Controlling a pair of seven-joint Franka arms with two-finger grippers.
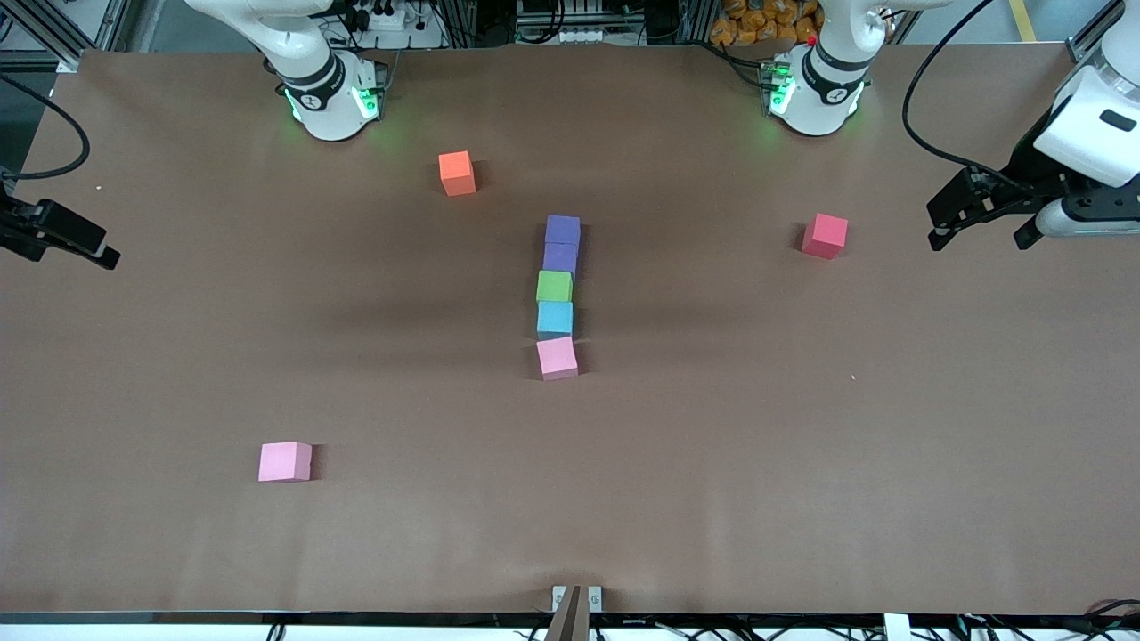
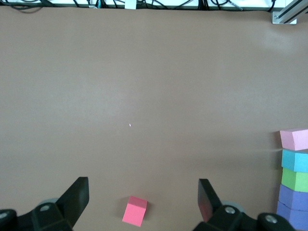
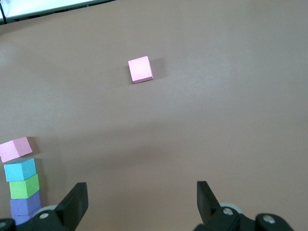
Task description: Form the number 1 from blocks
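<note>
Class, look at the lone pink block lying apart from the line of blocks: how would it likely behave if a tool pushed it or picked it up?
The lone pink block has flat faces and sits squarely on the table, so it would probably slide rather than roll. Its matte, foam-like look suggests it is light and easy to grip, perhaps giving slightly when squeezed.

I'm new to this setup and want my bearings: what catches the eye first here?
A straight line of five small foam cubes mid-table: two purple cubes nearest the robots' bases, then a green cube, a light blue cube and a pink cube nearest the front camera. Apart from the line lie an orange cube, a red cube and a second pink cube.
</note>
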